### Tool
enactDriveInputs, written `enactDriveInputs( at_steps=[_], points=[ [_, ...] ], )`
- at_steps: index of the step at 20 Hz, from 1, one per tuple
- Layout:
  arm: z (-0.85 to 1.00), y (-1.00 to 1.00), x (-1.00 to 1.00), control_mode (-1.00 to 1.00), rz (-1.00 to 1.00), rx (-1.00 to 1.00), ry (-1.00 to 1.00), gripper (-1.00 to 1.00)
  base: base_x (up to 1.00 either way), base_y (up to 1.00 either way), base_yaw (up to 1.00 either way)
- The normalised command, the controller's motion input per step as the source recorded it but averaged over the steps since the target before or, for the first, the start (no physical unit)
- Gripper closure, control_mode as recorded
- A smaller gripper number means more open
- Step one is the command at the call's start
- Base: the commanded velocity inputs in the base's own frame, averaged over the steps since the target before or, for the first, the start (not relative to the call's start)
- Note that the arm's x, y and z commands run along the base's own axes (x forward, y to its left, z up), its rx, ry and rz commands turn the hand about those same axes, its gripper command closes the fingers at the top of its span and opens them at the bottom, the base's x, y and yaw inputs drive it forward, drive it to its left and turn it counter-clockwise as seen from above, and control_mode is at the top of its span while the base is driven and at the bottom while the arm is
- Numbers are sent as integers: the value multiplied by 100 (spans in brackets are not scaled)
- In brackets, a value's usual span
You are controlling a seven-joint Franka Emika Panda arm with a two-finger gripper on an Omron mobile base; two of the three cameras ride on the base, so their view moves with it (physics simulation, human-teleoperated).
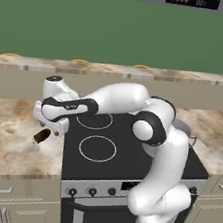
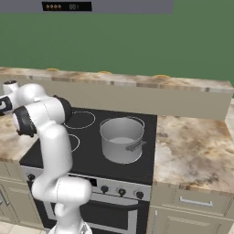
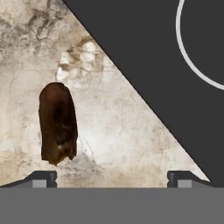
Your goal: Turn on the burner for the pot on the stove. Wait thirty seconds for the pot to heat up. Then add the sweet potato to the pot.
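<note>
The sweet potato (image 3: 58, 124), a dark brown oblong lump, lies on the marble counter just left of the stove (image 1: 126, 159). My gripper (image 3: 113, 178) hovers over it, open, and nothing sits between the fingertips; the potato lies toward the left fingertip (image 3: 43, 178). From the left base view the gripper (image 1: 48, 127) hangs just above the sweet potato (image 1: 41, 135). The grey steel pot (image 2: 122, 139) stands on the right side of the stove's black glass top (image 2: 87, 161). In the left base view my arm covers most of the pot (image 1: 184, 128).
Black knobs (image 2: 121, 192) line the stove's steel front. A raised marble ledge (image 1: 114, 73) runs along the back in front of the green wall. The counter (image 2: 196, 155) carries on to the right of the stove. A white burner ring (image 3: 192, 57) shows near the glass edge.
</note>
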Motion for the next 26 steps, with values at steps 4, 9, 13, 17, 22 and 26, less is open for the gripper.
enactDriveInputs(
  at_steps=[4, 9, 13, 17, 22, 26],
  points=[
    [-27, 0, 17, -100, 0, 0, 0, -100, 0, 0, 0],
    [-27, 0, 11, -100, 0, 0, 0, -100, 0, 0, 0],
    [-19, 0, 8, -100, 0, 0, 0, -100, 0, 0, 0],
    [-19, 0, 14, -100, 0, 0, 0, -100, 0, 0, 0],
    [-18, 0, 19, -100, 0, 0, 0, -100, 0, 0, 0],
    [-20, 8, 23, -100, 0, 3, 0, -100, 0, 0, 0]
  ],
)
